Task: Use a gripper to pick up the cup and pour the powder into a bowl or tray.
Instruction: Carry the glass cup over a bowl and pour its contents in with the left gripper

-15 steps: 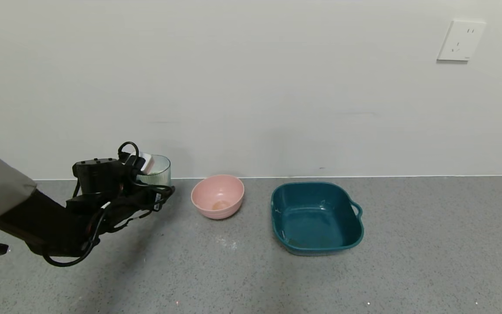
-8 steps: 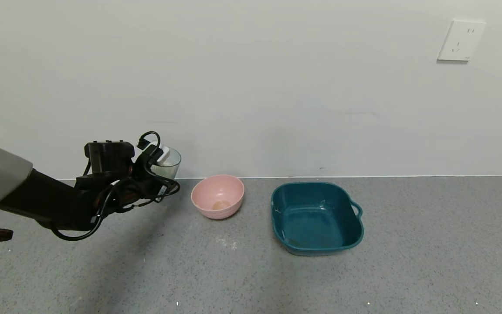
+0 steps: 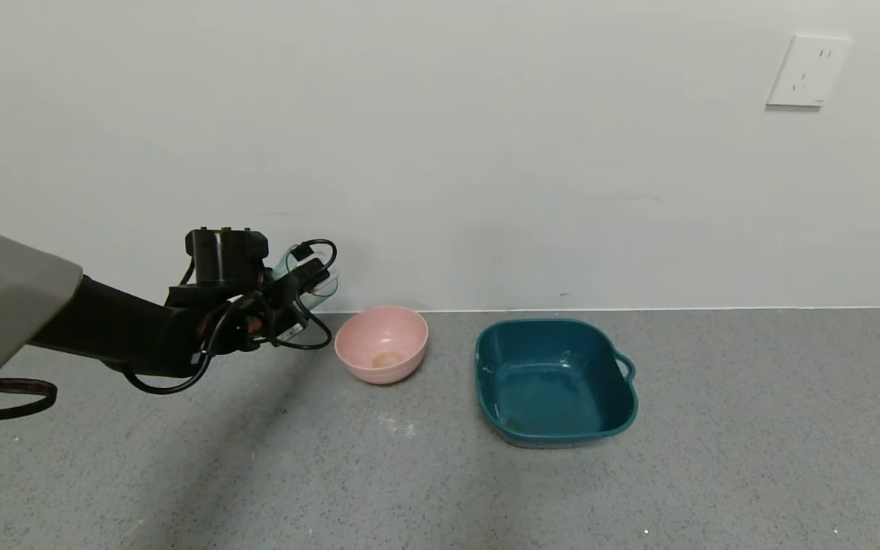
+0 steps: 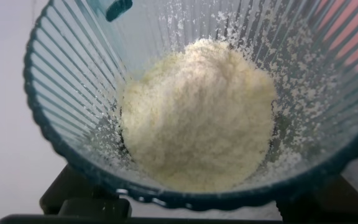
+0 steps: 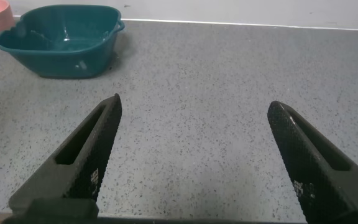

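My left gripper [image 3: 306,279] is shut on the ribbed pale blue-green cup [image 3: 316,281] and holds it in the air, tilted toward the pink bowl [image 3: 381,344], which stands just to its right on the grey counter. In the left wrist view the cup [image 4: 61,81] fills the picture and off-white powder [image 4: 197,112] is heaped at the bottom of it, well below the rim. The bowl holds only a small tan smear at its bottom. My right gripper [image 5: 194,140] is open and empty above bare counter; it is out of the head view.
A dark teal square tray [image 3: 554,382] with a handle stands right of the bowl; it also shows in the right wrist view [image 5: 61,40]. A white wall runs behind the counter, with a socket [image 3: 807,70] at upper right. A few white specks [image 3: 398,424] lie in front of the bowl.
My left gripper has lifted the cup and carried it right toward the pink bowl, and the cup has gone from upright to tilted.
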{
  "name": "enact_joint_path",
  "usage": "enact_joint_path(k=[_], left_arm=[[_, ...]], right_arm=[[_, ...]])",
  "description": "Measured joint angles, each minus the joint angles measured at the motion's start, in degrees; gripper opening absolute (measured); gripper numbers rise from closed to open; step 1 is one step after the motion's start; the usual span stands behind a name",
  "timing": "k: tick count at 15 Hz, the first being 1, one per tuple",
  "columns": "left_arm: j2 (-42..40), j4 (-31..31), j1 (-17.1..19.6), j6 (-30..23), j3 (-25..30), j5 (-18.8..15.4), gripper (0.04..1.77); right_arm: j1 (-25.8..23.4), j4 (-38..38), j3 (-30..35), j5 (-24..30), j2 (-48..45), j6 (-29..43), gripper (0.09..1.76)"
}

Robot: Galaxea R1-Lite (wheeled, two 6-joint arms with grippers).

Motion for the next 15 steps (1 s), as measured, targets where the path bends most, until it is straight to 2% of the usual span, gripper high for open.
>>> enact_joint_path(k=[3, 5, 8, 11, 15], left_arm=[[0.43, -0.05, -0.44, 10.93, -0.35, 4.57, 1.31], [0.37, -0.05, -1.24, 16.35, -0.35, 7.35, 1.3], [0.37, -0.49, -2.32, 24.56, -0.66, 8.66, 1.3], [0.69, -0.51, -4.3, 26.95, -1.11, 9.64, 1.3], [0.83, -0.63, -5.99, 33.46, -0.91, 10.8, 1.3]], right_arm=[[0.0, 0.02, 0.0, 0.02, 0.0, 0.02, 1.71], [0.0, 0.02, 0.0, 0.0, 0.0, 0.0, 1.71], [0.0, 0.02, 0.0, 0.0, 0.0, 0.0, 1.71], [0.0, 0.02, 0.0, 0.0, 0.0, 0.02, 1.71], [0.0, 0.0, 0.0, 0.0, -0.02, 0.02, 1.71]])
